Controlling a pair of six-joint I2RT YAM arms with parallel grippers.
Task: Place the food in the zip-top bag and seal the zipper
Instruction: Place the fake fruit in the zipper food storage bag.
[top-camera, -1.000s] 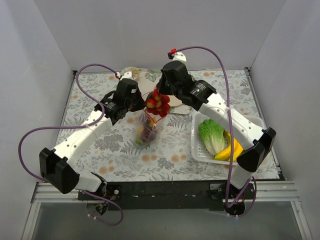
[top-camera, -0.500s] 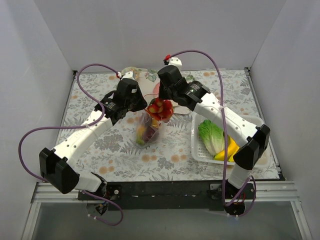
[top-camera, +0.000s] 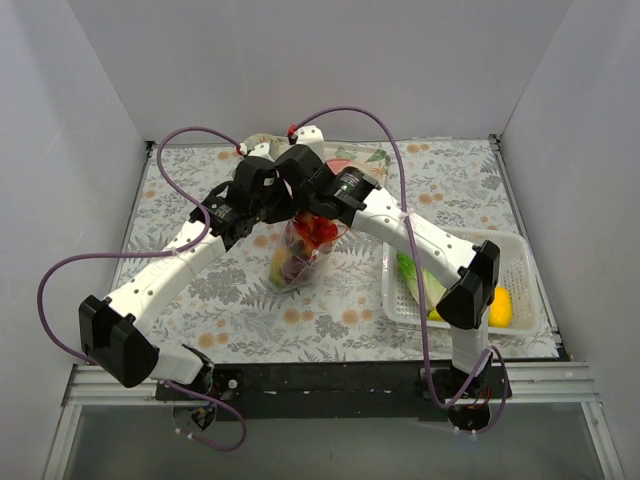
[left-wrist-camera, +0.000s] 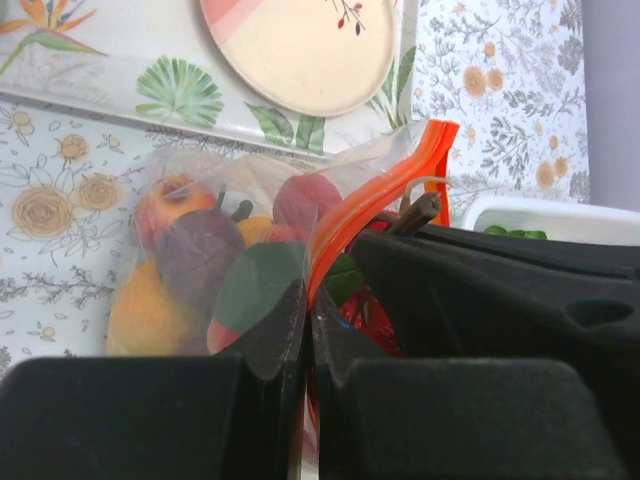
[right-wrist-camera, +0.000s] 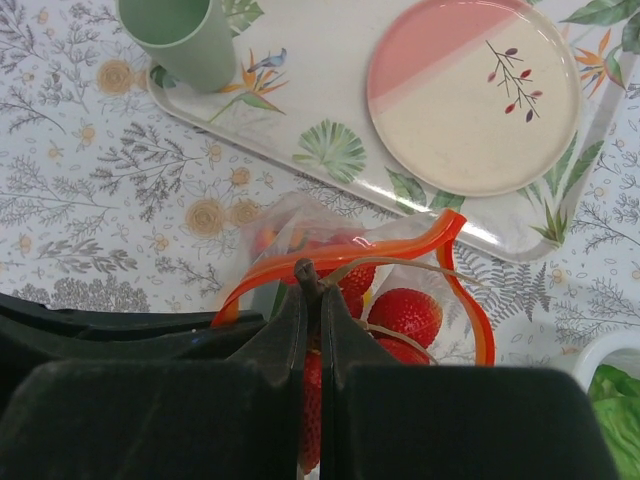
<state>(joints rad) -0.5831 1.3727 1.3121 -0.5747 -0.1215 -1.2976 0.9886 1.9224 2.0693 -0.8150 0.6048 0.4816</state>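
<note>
Loading appears well advanced as both arms meet over the clear, floppy zip-top plastic bag on the flower-print table cover.
Several toy fruits already sit inside the pouch. The bunch of red toy strawberries hangs in its mouth, stem clamped in the right gripper. The left gripper pinches the bag's rim at the thin red-orange zipper strip, which gapes open; release and sealing appear to remain.

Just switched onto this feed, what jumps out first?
Both arms meet mid-table over the clear zip-top bag, already holding fruit. The left fingers pinch its orange zipper, while the right fingers dangle red strawberries by the stem in the open mouth.
</note>
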